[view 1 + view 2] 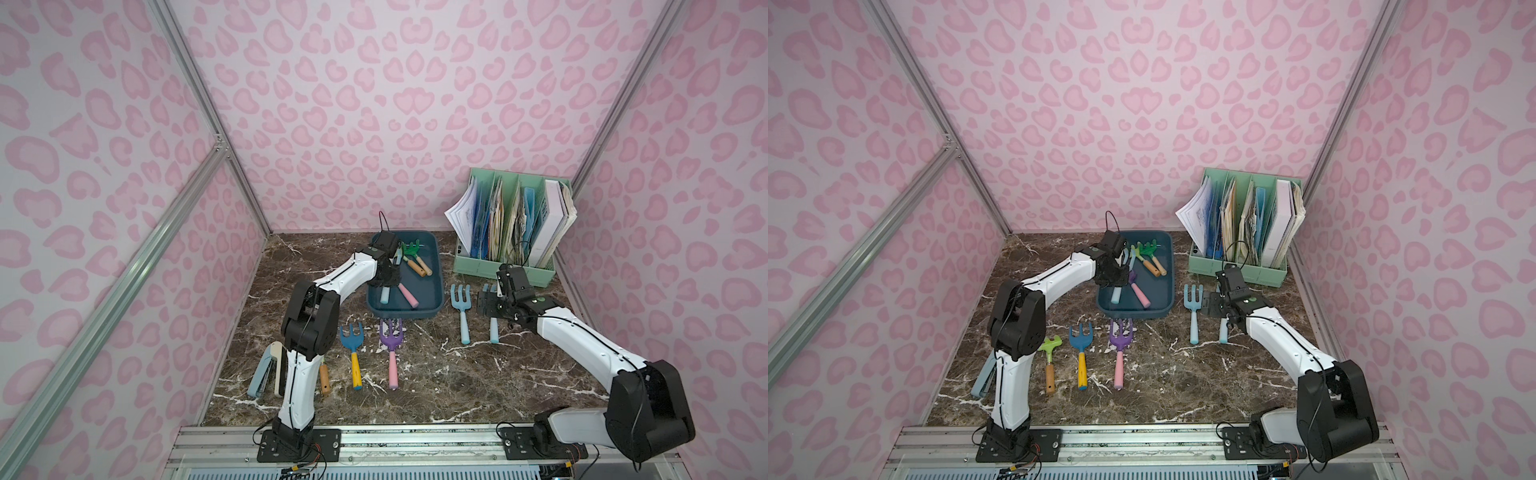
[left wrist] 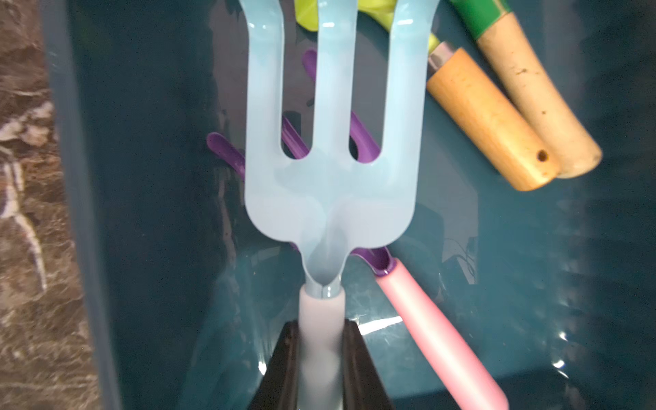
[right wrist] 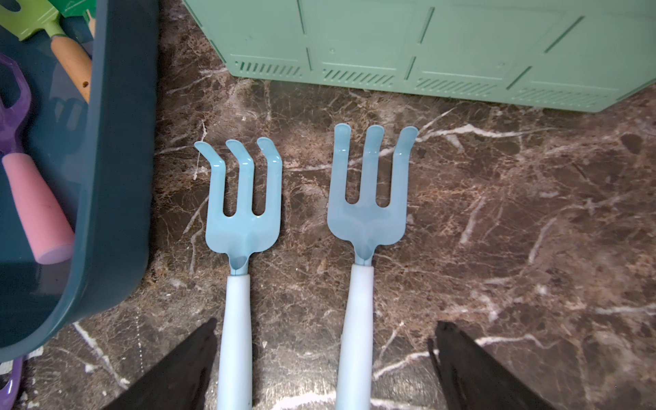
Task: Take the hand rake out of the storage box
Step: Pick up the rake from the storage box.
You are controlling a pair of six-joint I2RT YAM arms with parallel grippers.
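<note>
The left arm, elbow raised, reaches toward one o'clock into the storage box (image 1: 432,291), wrist pitched down. The left gripper (image 2: 321,340) is clamped on the handle of the pale blue hand rake (image 2: 330,191), which is inside the box above a purple rake (image 2: 362,142). At the box's three o'clock, the right gripper (image 3: 324,321) hangs spread wide over a blue rake (image 3: 243,223) and a paler rake (image 3: 367,220).

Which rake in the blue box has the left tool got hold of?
The light-blue rake, its pale handle pinched in the left tool. Its head overlaps the purple, pink-handled rake; that one and the two wooden-handled rakes are ungripped.
</note>
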